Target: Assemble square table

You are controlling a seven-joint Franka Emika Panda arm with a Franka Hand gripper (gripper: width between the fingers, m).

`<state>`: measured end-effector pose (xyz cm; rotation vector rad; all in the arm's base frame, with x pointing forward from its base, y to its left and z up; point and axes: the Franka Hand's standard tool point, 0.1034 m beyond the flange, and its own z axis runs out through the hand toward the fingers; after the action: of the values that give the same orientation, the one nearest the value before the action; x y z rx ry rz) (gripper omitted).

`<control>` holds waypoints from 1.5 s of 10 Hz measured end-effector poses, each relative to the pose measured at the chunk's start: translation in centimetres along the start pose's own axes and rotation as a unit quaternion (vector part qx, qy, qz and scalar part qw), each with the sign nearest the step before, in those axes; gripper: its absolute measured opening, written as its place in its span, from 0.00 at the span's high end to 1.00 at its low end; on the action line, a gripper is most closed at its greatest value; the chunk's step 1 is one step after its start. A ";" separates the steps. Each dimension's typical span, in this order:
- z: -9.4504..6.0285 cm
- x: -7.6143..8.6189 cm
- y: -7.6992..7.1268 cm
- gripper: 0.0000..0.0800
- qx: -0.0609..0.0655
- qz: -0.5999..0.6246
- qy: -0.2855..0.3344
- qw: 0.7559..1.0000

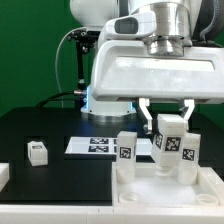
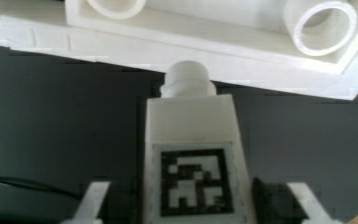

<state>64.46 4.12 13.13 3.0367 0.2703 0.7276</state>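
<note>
The square table's white top (image 1: 142,192) lies at the exterior view's lower right. Two white legs with tags (image 1: 127,146) (image 1: 188,150) stand on it. My gripper (image 1: 167,118) hangs over the top, shut on a third leg (image 1: 168,135) that is held tilted between the two. In the wrist view this leg (image 2: 194,130) fills the middle between the fingers (image 2: 99,200), tag facing the camera, and my gripper (image 2: 197,205) holds its upper part. Its rounded tip points at the top's raised edge (image 2: 194,48), near two round sockets (image 2: 318,30).
The marker board (image 1: 92,146) lies on the black table beside the top. A small white leg (image 1: 38,152) rests alone at the exterior view's left. Another white piece (image 1: 4,175) shows at the left edge. A black cable hangs behind the arm.
</note>
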 end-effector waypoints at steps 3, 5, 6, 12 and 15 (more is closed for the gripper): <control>0.1 -0.5 -3.7 0.64 0.016 0.038 0.000 0.999; 0.8 -0.8 -6.0 0.64 0.025 0.032 0.002 0.999; 1.5 -1.3 -6.3 0.64 0.026 0.031 0.000 0.999; 2.9 -2.1 -6.8 0.64 0.028 0.026 -0.009 0.999; 3.6 -2.2 -7.5 0.64 0.031 0.022 -0.011 0.999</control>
<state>62.89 11.30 8.62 3.1163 0.2294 0.6995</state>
